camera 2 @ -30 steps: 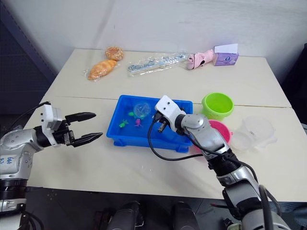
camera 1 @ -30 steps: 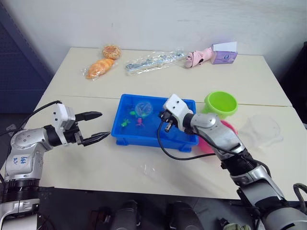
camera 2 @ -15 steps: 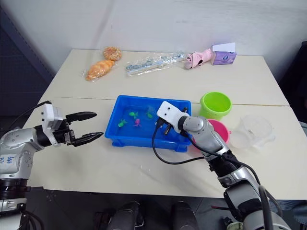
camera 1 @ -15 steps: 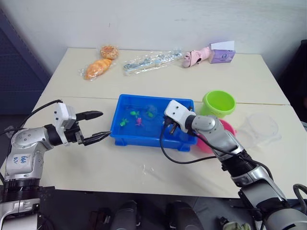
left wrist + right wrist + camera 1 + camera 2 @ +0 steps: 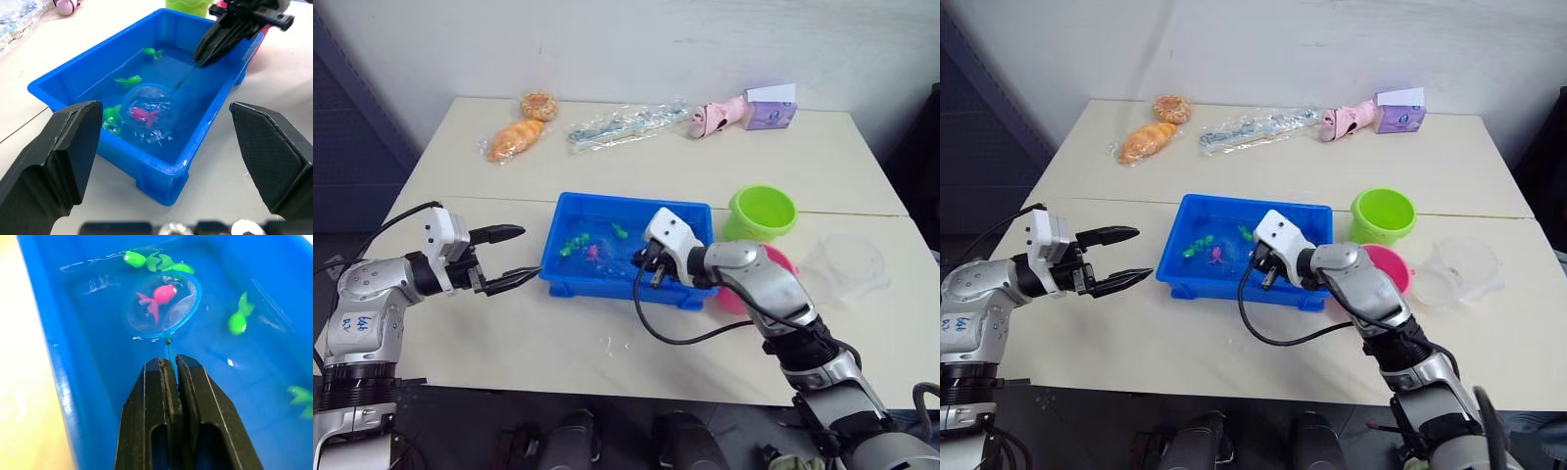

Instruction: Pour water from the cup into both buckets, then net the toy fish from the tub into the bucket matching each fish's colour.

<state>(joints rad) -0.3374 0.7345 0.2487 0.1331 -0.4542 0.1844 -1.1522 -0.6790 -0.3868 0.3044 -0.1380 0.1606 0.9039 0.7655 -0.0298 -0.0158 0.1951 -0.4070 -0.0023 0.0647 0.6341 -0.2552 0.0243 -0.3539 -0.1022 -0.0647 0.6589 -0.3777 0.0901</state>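
Note:
The blue tub [image 5: 597, 286] holds water and the toy fish. My right gripper [image 5: 168, 363] is shut on the thin handle of the net [image 5: 163, 303], over the tub's near right part. The net's hoop lies in the water around a pink fish [image 5: 159, 297]. Green fish [image 5: 238, 320] float loose around it. My left gripper [image 5: 527, 253] hangs open just left of the tub, holding nothing. The green bucket [image 5: 763, 211] and the pink bucket [image 5: 1386, 266] stand right of the tub. The clear cup [image 5: 847, 264] sits further right.
Along the table's far side lie bagged bread [image 5: 517, 139], a clear plastic packet [image 5: 626, 124], a pink toy [image 5: 720, 116] and a purple box [image 5: 771, 108]. A few water drops [image 5: 607, 343] mark the table in front of the tub.
My right gripper has swept the net through the water toward the tub's front left, and the hoop now rings the pink fish. The left arm has stayed put.

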